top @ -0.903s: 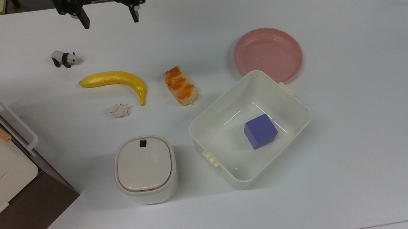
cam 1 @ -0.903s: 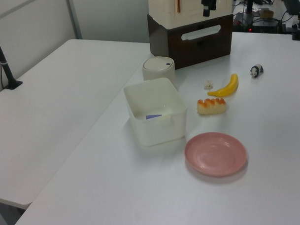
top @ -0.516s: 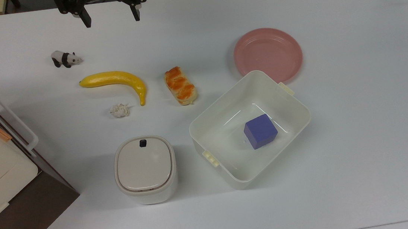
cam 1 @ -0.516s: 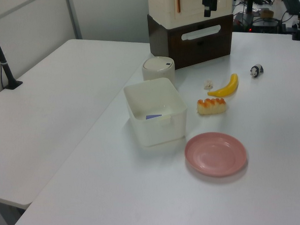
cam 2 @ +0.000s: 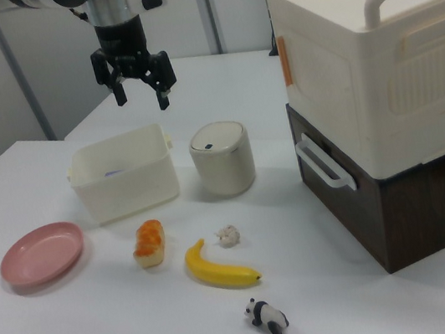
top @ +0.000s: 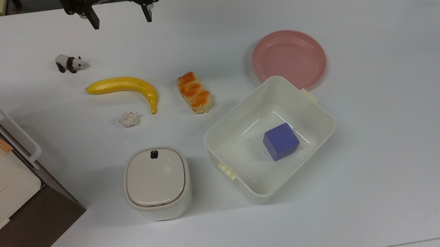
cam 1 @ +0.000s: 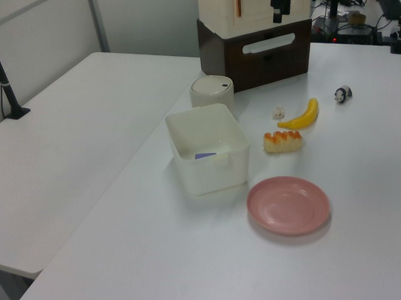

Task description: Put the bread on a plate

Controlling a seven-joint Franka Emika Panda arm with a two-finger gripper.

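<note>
The bread (top: 195, 92) is a braided golden-orange bun lying on the white table, between the banana and the plate. It also shows in the left view (cam 1: 283, 140) and the right view (cam 2: 149, 240). The plate (top: 289, 59) is round, pink and bare, to the right of the bread in the top view, and shows again in the other views (cam 1: 289, 205) (cam 2: 41, 253). My gripper (top: 121, 19) hangs open and holding nothing at the top view's upper edge, well apart from the bread. In the right view the gripper (cam 2: 142, 99) is high above the table.
A banana (top: 125, 87), a paper wad (top: 128, 119) and a toy panda (top: 70, 63) lie on the top view's left of the bread. A white tub (top: 227, 139) holding a blue cube (top: 281, 141) touches the plate's near edge. A lidded canister (top: 156, 182) and a large cream box (cam 2: 366, 59) stand nearby.
The gripper has edged slightly toward the top view's upper edge, still open. Nothing on the table has moved.
</note>
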